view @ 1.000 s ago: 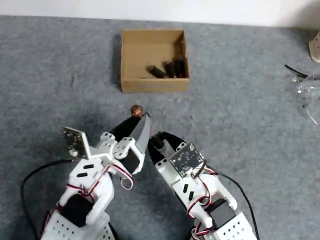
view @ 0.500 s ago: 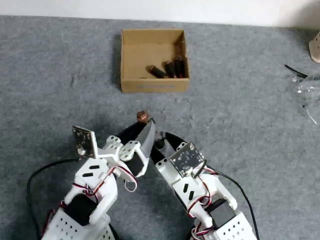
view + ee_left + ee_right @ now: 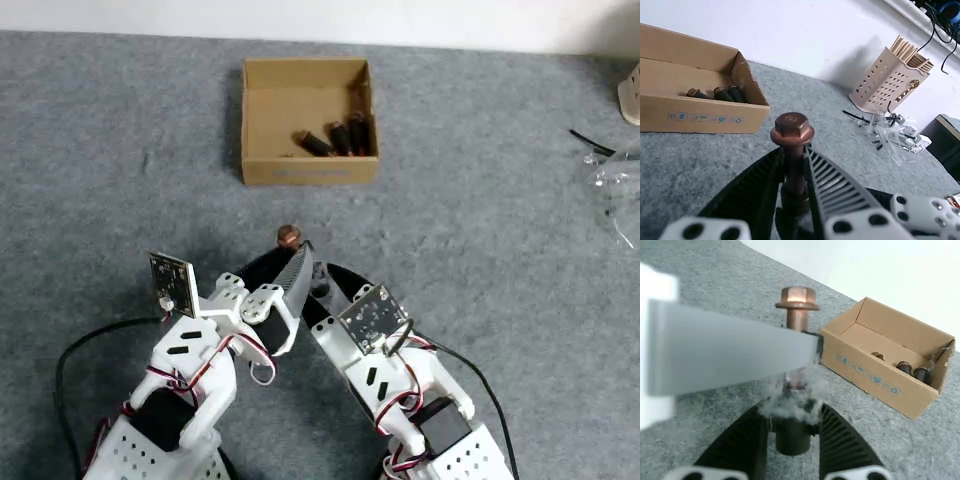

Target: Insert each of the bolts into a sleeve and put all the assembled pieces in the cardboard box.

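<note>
A copper bolt with a hex head stands upright between the fingers of my left gripper, which is shut on its shank. In the high view the bolt's head shows just ahead of both grippers. My right gripper is shut on a dark sleeve directly under the bolt, whose lower end reaches the sleeve's mouth. A left finger crosses in front of the joint. The cardboard box lies farther back with several assembled pieces along its right side.
Clear plastic bags and a black cable lie at the right edge of the grey carpet. A perforated wooden holder stands beyond them. Open carpet separates the grippers from the box.
The left gripper has lowered the bolt onto the sleeve in the right gripper. The left wrist has turned. The right arm stayed put.
</note>
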`<action>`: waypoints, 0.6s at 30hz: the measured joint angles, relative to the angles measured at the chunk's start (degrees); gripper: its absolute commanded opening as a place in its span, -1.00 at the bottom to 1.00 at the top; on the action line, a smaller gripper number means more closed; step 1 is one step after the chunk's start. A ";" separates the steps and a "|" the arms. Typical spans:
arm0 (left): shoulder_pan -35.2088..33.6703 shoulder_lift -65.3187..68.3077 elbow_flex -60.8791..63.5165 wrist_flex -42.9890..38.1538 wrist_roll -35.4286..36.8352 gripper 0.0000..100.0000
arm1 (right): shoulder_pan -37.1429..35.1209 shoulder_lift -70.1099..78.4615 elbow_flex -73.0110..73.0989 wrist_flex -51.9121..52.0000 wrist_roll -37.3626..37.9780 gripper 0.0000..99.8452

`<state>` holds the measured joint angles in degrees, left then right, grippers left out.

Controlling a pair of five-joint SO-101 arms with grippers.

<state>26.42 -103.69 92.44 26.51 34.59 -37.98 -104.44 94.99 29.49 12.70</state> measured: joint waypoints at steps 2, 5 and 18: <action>0.00 0.00 0.00 0.00 0.00 -0.99 | 0.00 0.00 0.00 0.00 0.00 -0.99; 0.00 0.00 0.00 0.00 0.00 -0.89 | 0.00 0.00 0.00 0.00 0.00 -0.99; -0.09 0.00 0.09 2.29 -0.35 -0.59 | 0.79 0.00 0.00 0.00 0.00 -0.99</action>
<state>26.33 -103.69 92.53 28.79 34.24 -37.19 -104.44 94.99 29.49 12.70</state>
